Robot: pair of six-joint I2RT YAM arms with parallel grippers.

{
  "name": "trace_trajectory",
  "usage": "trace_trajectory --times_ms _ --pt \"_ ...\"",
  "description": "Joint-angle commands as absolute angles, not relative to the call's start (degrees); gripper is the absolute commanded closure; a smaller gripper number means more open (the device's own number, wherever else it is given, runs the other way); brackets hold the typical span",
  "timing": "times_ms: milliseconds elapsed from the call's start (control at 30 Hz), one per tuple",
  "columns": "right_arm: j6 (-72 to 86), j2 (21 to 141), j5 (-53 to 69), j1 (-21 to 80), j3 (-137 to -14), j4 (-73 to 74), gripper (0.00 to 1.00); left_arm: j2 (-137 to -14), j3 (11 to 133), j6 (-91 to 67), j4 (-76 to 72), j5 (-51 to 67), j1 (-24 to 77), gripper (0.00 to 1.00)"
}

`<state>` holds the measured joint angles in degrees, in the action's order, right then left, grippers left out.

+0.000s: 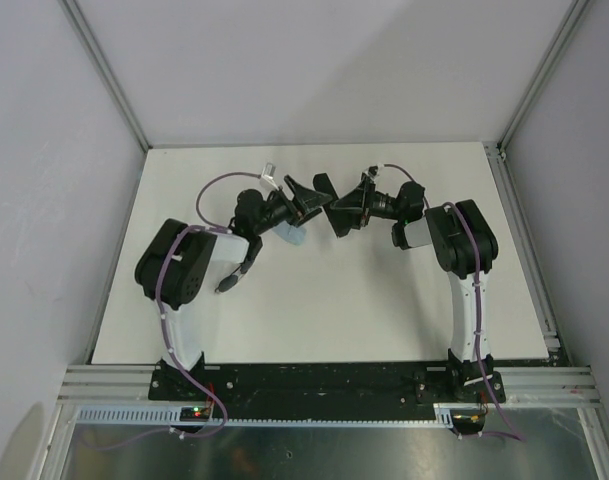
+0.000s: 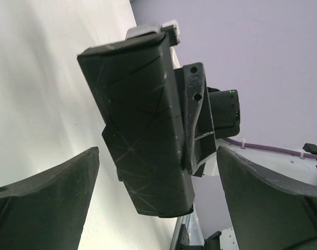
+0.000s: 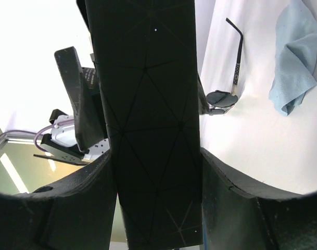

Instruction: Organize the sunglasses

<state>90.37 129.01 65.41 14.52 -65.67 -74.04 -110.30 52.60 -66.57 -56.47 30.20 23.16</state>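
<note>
Over the white table (image 1: 384, 300) (grey walls (image 1: 44, 150)), right gripper (image 3: 155, 156) pinches the case (image 3: 148, 78); left gripper (image 2: 157, 151) spread.

A robotics lab cell: white table (image 1: 314, 320), plain walls (image 1: 324, 60), aluminium framing (image 1: 106, 75).
</note>
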Motion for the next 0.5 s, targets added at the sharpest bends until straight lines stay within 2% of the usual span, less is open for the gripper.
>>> trace_trajectory --times_ms 0,200,467 --pt "89.1 128.2 66.0 15.1 -67.6 -85.3 0.73 -111.3 52.6 -68.8 -59.6 30.3 24.0 0.02" --pt "88.3 128.0 66.2 15.4 -67.6 -84.1 0.74 -112.7 54.3 -69.2 -59.8 30.6 24.4 0.07" --pt "88.0 127.9 66.6 15.5 -67.5 -83.6 0.77 -112.9 55.9 -68.0 -59.9 31.3 24.2 0.32"
